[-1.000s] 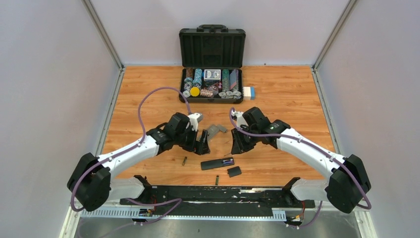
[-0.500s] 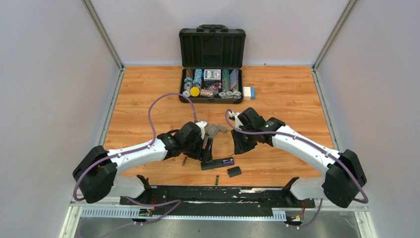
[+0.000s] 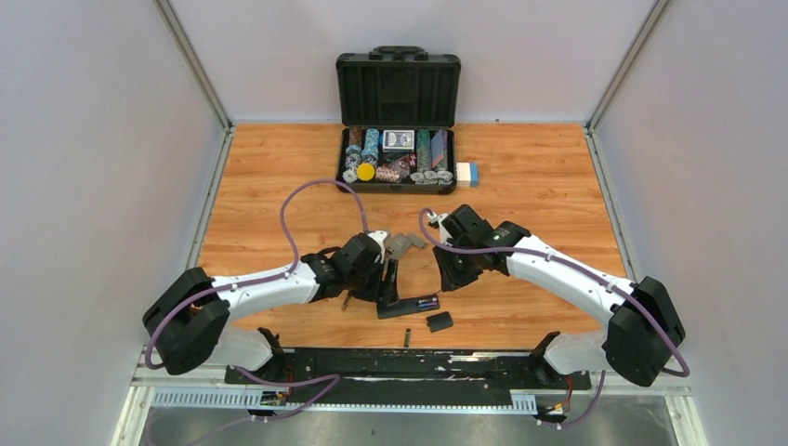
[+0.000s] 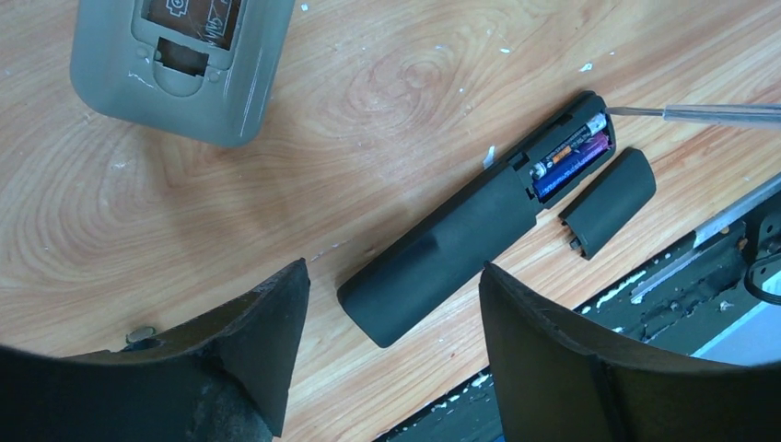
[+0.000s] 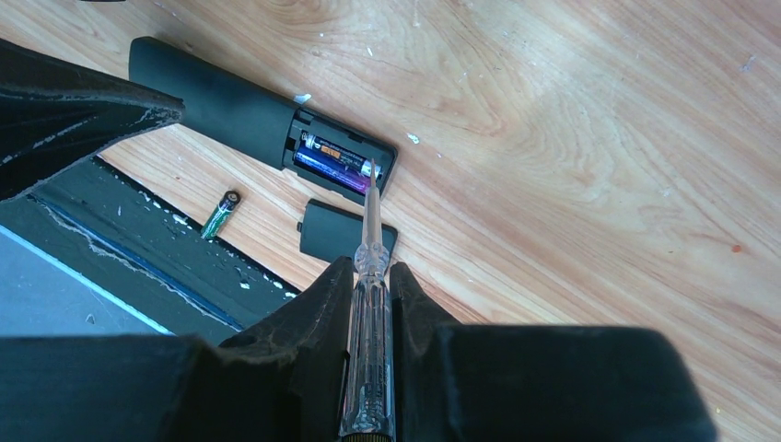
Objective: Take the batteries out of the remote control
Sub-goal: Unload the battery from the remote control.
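The black remote control [image 4: 460,238] lies on the wood with its back compartment open. Two batteries [image 4: 571,153] sit side by side in it. My left gripper [image 4: 394,276] is open, its jaws standing either side of the remote's closed end without touching it. A clear-handled screwdriver [image 5: 367,313] is held in my right gripper [image 5: 368,272], which is shut on it. The blade's tip rests at the end of the batteries [image 5: 336,158]. One loose battery [image 5: 219,214] lies near the table's front edge. From above, both grippers [image 3: 388,283] [image 3: 446,274] flank the remote [image 3: 409,305].
The small black cover [image 4: 608,201] lies beside the open compartment. A grey remote [image 4: 180,60] lies face down behind the left gripper. An open black case [image 3: 398,88] of poker chips and a white box [image 3: 467,174] stand at the back. A dark rail [image 3: 400,364] runs along the front edge.
My left arm has come down over the remote's closed end, and its jaws have narrowed. The right gripper has barely moved with the screwdriver.
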`<state>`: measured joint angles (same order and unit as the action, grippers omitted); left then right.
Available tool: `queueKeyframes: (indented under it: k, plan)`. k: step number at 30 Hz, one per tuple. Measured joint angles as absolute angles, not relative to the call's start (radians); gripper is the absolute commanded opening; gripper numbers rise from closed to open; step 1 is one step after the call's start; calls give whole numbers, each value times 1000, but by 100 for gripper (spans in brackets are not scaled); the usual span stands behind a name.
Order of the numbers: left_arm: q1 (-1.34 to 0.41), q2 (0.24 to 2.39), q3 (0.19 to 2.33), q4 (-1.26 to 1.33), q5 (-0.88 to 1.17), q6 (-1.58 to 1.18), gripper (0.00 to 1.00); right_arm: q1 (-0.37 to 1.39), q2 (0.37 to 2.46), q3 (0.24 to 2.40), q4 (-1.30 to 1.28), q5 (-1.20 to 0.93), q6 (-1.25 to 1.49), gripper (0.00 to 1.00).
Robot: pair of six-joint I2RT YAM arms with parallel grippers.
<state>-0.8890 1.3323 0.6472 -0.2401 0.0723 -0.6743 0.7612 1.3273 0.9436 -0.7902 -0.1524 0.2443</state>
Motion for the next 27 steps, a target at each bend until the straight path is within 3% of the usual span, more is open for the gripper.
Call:
queueKeyframes:
  k: [27]
  plan:
    - [-929,1391,656,-242,21,-712,70,798,1337,944,-833,-119,280,0]
